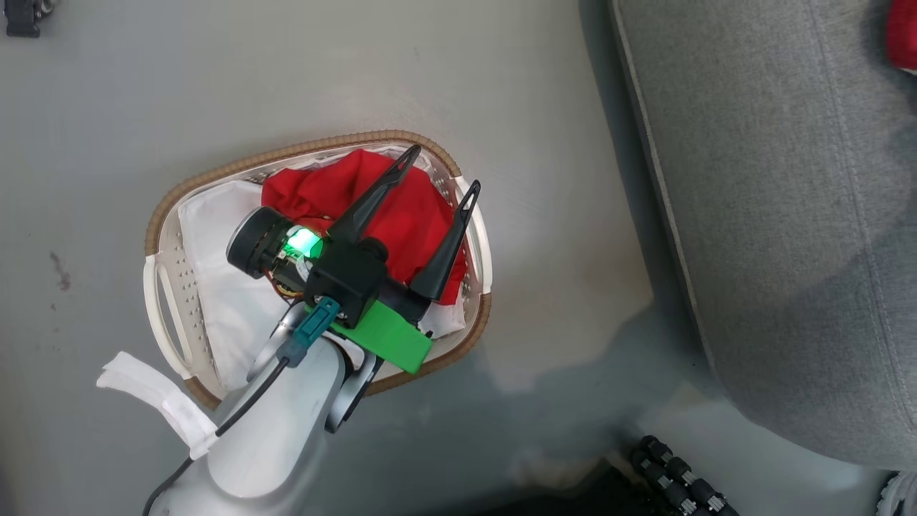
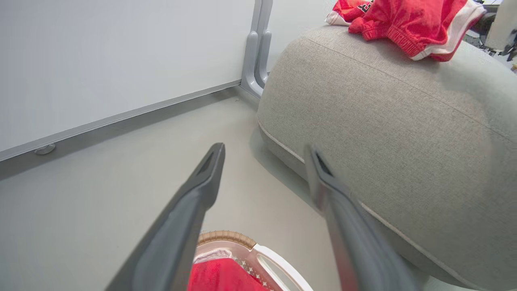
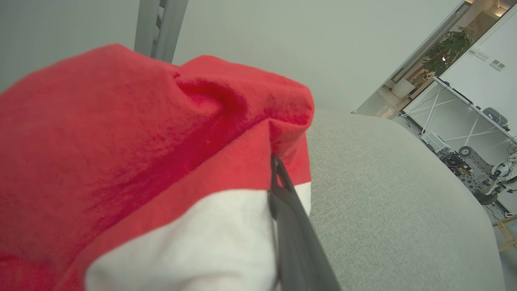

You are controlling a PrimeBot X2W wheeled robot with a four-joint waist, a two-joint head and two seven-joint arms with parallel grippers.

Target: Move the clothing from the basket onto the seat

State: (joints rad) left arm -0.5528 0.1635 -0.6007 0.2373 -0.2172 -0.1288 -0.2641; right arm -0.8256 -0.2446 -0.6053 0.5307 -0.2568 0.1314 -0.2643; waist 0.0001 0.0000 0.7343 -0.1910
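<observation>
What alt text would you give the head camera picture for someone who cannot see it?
Seen from above, the robot's left gripper hangs open over a white basket on the floor, its two dark fingers spread above red clothing inside. A large grey seat stands to the right.

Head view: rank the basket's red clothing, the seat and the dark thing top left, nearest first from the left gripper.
1. The red clothing, just beneath the left gripper.
2. The seat, off to the right.
3. The dark thing, far top-left corner.
</observation>
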